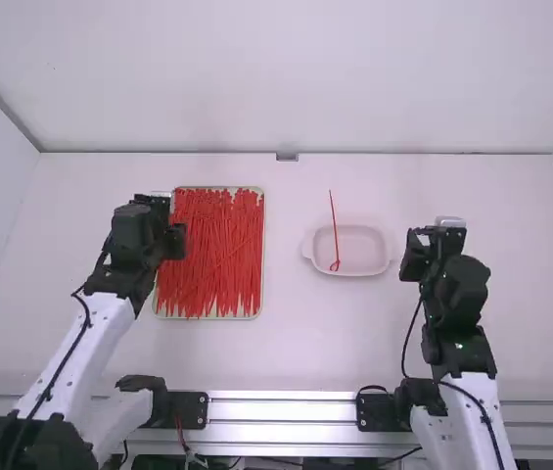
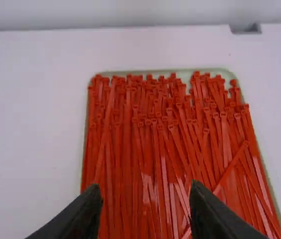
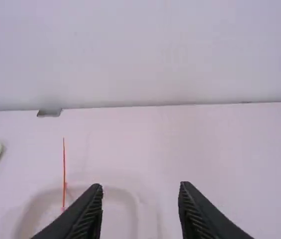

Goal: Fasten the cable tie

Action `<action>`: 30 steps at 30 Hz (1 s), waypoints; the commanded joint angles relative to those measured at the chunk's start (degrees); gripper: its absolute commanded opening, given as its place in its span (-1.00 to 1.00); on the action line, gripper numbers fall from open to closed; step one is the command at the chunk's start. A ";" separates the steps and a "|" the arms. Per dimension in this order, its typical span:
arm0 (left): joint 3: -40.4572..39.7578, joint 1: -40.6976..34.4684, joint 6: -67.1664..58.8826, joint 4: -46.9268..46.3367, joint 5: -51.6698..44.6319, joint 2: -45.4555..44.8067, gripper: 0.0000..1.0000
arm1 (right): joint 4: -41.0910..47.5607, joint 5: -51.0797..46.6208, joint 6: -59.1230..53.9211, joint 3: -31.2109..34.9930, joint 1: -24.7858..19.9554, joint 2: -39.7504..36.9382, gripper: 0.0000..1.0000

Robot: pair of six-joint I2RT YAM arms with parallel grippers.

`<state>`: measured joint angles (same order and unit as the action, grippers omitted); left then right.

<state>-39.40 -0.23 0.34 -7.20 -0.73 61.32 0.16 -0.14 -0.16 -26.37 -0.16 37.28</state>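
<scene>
High view: left gripper [image 1: 171, 238], jaws apart, hangs over the left edge of a tray [image 1: 207, 317] of red cable ties [image 1: 215, 253]. Right gripper [image 1: 413, 255], fingers likewise spread, sits just right of a white dish [image 1: 382, 257] holding 1 looped tie [image 1: 334, 227].

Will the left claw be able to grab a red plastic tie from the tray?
Probably yes: the left claw hangs open right over the pile of red plastic cable ties, with nothing between.

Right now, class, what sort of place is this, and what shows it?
Probably a robot lab bench: two arms at a white table, tray of red ties, dish holding one tie.
</scene>
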 commanded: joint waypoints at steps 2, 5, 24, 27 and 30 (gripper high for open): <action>4.56 0.23 -0.34 3.49 0.73 -5.15 -0.24 | -0.16 0.14 0.16 4.45 0.16 -4.48 -0.34; 8.61 0.23 -0.34 7.20 0.73 -9.20 -0.39 | -0.16 0.14 0.16 8.29 0.16 -8.31 -0.48; 31.63 0.23 -0.34 7.20 0.73 -32.22 -1.00 | -0.16 0.14 0.16 26.37 0.16 -26.94 -1.00; 34.72 0.23 -0.34 7.20 0.73 -35.31 -1.00 | -0.16 0.14 0.16 26.37 0.16 -29.16 -1.00; 38.16 0.23 -0.34 7.20 0.73 -38.75 -1.00 | -0.16 0.14 0.16 26.37 0.16 -31.59 -1.00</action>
<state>-3.36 -0.23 0.36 -0.10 -0.12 24.69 -0.27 -0.01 -0.12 -0.67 -0.16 7.44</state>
